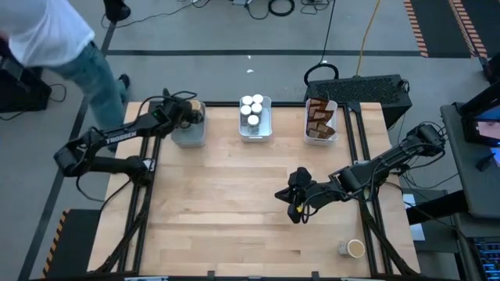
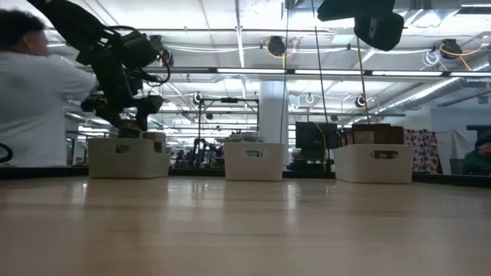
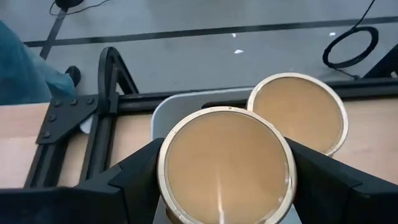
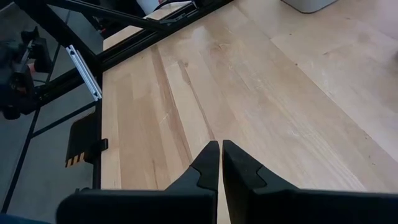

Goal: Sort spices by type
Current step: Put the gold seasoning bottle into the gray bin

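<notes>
Tan-topped tub (image 3: pixel 225 167) clamped between the left gripper (image 1: pixel 193 112) fingers, jaws spread wide around its sides, held over the left grey tray (image 1: pixel 188 136) at the table's far edge. A second tan tub (image 3: pixel 300 112) sits just beside it in that tray. Middle tray (image 1: pixel 255 129) holds white-capped jars (image 1: pixel 251 107); right tray (image 1: pixel 322 134) holds brown pouches (image 1: pixel 317 117). One stray tub (image 1: pixel 355 248) sits near the table's front right edge. Right gripper (image 1: pixel 295 204) fully closed, empty, over bare wood mid-table. Person (image 1: pixel 58 39) stands beyond the far left corner.
</notes>
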Action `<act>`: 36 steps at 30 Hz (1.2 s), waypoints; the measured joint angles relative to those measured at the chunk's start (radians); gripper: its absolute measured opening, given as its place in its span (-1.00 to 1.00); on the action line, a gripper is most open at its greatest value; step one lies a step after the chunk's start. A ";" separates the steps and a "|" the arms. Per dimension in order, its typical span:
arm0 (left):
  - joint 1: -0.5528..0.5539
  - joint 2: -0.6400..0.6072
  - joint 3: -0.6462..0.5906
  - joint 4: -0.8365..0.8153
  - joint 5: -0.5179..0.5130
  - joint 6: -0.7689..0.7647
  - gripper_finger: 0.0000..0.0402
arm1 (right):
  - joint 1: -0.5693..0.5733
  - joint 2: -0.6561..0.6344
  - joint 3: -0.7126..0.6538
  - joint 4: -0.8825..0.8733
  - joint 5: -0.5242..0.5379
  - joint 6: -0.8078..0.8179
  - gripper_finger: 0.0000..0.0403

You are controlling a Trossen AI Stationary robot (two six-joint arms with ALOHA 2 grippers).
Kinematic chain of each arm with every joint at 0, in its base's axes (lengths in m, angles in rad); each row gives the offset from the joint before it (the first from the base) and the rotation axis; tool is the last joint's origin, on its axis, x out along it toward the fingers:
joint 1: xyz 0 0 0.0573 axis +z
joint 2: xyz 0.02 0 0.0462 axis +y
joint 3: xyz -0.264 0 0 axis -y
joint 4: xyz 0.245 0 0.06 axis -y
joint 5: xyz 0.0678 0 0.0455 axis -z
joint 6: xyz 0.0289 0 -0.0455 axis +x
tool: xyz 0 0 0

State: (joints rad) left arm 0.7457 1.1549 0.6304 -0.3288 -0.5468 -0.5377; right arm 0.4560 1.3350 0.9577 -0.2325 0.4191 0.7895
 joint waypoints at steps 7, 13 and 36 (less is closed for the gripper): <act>0.000 0.013 0.001 0.019 0.000 -0.005 0.41 | -0.003 0.000 0.000 0.000 0.000 0.009 -1.00; 0.000 0.013 0.001 0.016 -0.001 -0.005 0.58 | -0.003 0.000 0.000 0.000 -0.001 0.008 -1.00; -0.028 -0.105 0.065 -0.008 0.061 0.081 0.67 | -0.003 0.000 0.000 0.035 -0.008 -0.010 -1.00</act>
State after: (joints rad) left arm 0.7177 1.0503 0.6953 -0.3370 -0.4856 -0.4571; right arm 0.4526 1.3353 0.9580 -0.1973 0.4109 0.7795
